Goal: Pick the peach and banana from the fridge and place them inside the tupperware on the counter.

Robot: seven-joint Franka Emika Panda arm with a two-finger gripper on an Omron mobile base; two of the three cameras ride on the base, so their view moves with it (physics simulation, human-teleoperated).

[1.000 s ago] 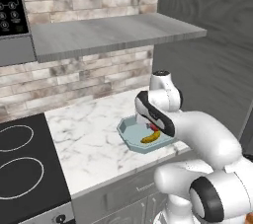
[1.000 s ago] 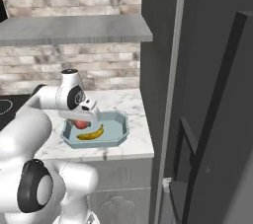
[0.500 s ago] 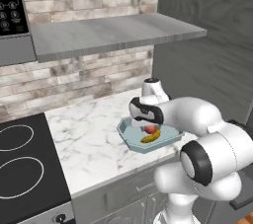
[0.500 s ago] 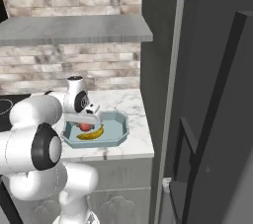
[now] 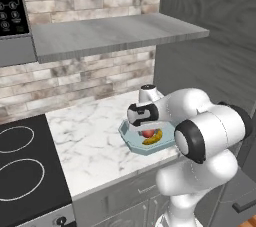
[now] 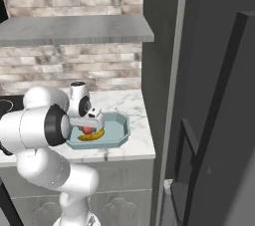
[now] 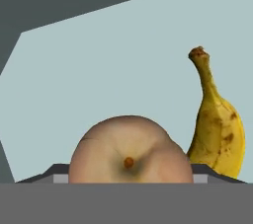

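Nearest the hand camera, the peach bulges up between the two dark finger tips, pale pinkish with a small orange dimple at its middle; the hand sits right over it, its fingers spread about as wide as the fruit, and whether they are pinching it or have let go I cannot tell from these views. Just beside the peach lies the banana, yellow with brown freckles and a darker stem end pointing away from the hand.

A second ago the arm stood higher and more upright over the tupperware; since then it has folded down and swung its big elbow forward, so the hand is now low inside the tupperware with the peach down at the container floor. My reading is that the peach is being set down, or has just been; with the banana already in the tupperware, the task looks all but finished, and what remains is a clean release and a lift away without nudging either fruit.

From the base cameras, the peach shows as a small red ball inside the tupperware, with the banana curved along its near side, touching or nearly so; the tupperware itself is a shallow light blue-grey tray with sloped walls, resting on the tabletop; beyond the tupperware, on its far side from the stovetop, stands the fridge, its door hanging open.
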